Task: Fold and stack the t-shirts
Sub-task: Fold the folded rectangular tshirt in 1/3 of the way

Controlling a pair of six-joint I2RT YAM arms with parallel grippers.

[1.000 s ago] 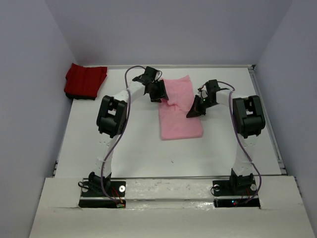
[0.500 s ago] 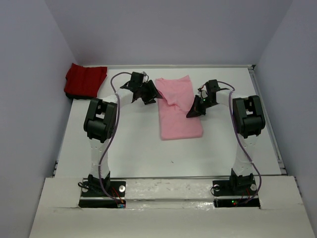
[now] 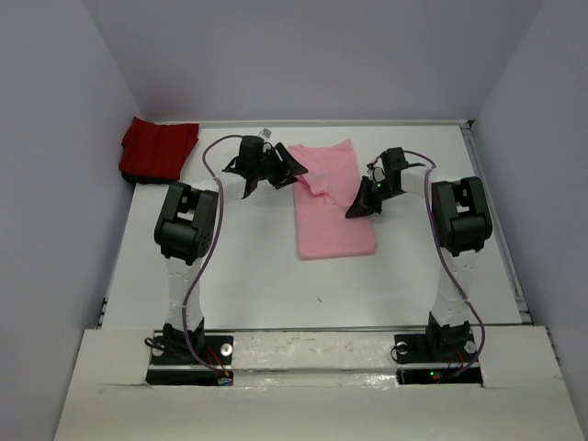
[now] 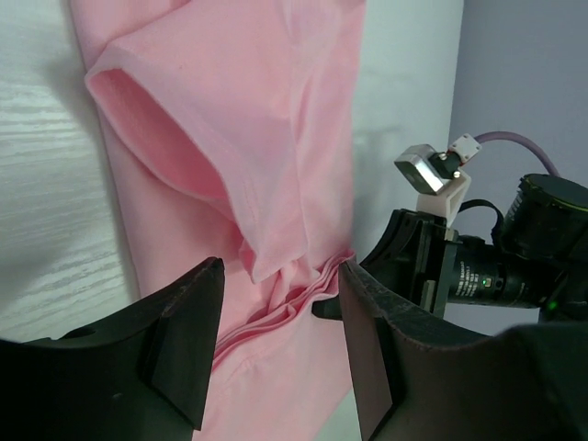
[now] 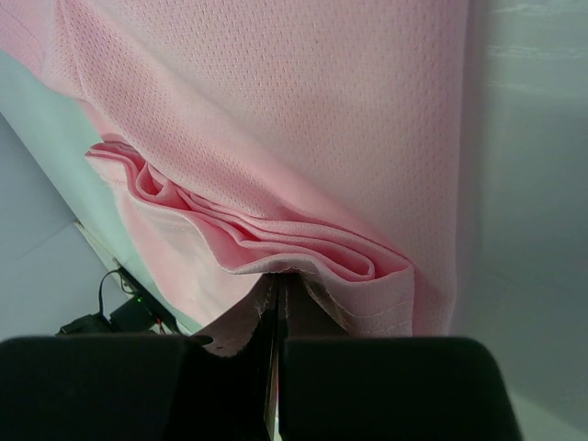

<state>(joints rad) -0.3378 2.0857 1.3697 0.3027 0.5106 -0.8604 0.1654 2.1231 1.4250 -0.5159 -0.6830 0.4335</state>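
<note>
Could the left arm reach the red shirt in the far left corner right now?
Probably yes. The left gripper is open and empty, and only bare table lies between it and the red shirt.

Setting: robot lab test cell. White bench (image 3: pixel 248 276) with faint wood grain, boxed in on three sides by plain pale lavender walls (image 3: pixel 303 55). Two small black-and-white arms, left arm (image 3: pixel 184 225) and right arm (image 3: pixel 459 220), are bolted side by side at the near edge on black base plates (image 3: pixel 188 358). Purple cables (image 3: pixel 204 266) loop loose along each arm. Small indicator lights (image 3: pixel 431 374) glow at the right base. A silver camera module (image 4: pixel 427 170) with a purple lead sits on the right arm's wrist. A metal rail (image 3: pixel 501 230) runs along the bench's right edge. Work pieces on the bench: pink shirt (image 3: pixel 335 207) mid-bench, red shirt (image 3: pixel 158 150) in the far left corner.
</note>
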